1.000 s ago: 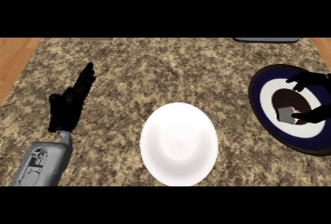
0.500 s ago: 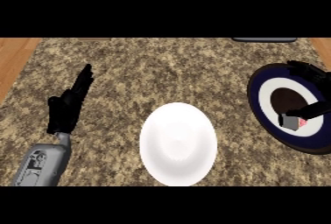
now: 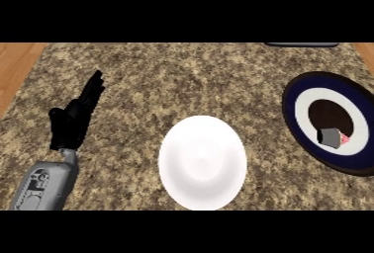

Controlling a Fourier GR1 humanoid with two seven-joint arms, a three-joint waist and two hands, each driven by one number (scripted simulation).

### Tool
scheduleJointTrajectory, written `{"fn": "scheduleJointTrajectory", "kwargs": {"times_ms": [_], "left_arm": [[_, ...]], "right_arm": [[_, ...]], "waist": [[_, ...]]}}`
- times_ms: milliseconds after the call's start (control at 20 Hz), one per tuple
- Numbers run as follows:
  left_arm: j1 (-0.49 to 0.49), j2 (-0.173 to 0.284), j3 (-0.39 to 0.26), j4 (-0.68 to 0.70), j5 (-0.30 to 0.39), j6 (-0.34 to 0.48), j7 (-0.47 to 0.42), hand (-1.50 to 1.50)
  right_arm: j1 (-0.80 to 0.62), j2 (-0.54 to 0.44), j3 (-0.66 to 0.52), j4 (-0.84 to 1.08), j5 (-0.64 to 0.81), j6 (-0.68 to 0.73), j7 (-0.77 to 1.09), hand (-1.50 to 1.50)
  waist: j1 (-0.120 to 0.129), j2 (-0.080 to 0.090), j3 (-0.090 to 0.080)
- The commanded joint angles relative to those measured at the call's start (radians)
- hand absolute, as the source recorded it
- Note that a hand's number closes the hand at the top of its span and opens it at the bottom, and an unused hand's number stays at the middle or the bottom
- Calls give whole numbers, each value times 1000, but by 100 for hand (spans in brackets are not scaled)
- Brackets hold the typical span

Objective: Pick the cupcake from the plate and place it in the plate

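Observation:
A small cupcake (image 3: 335, 137) with a grey wrapper and a pink top lies tipped on its side in the dark middle of a navy and white plate (image 3: 300, 106) at the right edge. A plain white plate (image 3: 202, 162) lies in the middle of the counter, nearer to me. My left hand (image 3: 73, 118) rests open at the left with its fingers straight and pointing away, holding nothing. My right hand does not show in the head view.
The counter (image 3: 182, 79) has a speckled brown stone top. A dark flat object (image 3: 301, 44) shows at the far right edge. Wooden floor (image 3: 15, 64) runs along the left side.
My right hand was on the cupcake at the navy plate, then drew back out of view to the right. The cupcake now lies alone on that plate. The left hand stayed still.

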Motion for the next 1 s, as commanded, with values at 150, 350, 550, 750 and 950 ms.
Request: {"fn": "scheduleJointTrajectory", "kwargs": {"times_ms": [150, 350, 550, 750, 950], "left_arm": [[-29, -32, -15, 11, -28, 33, 0, 0], [-4, -23, -26, -3, -22, 5, -2, 0], [-15, -37, -14, 14, -12, 15, -10, 0], [-26, -18, -2, 26, -7, -1, -2, 0], [-40, -28, -9, 9, -12, 11, 19, 0]], "right_arm": [[88, -128, -71, 29, -67, 150, -15, -150], [131, -143, -70, 5, -66, 177, -25, -150], [182, -137, -65, -15, -60, 171, -44, -150], [211, -160, -81, -29, -78, 219, -45, -150], [208, -143, -93, -39, -90, 186, -18, -150]], "waist": [[2, 10, 5], [16, 12, 9], [10, 14, 9], [0, 13, 11], [17, 15, 13]]}}
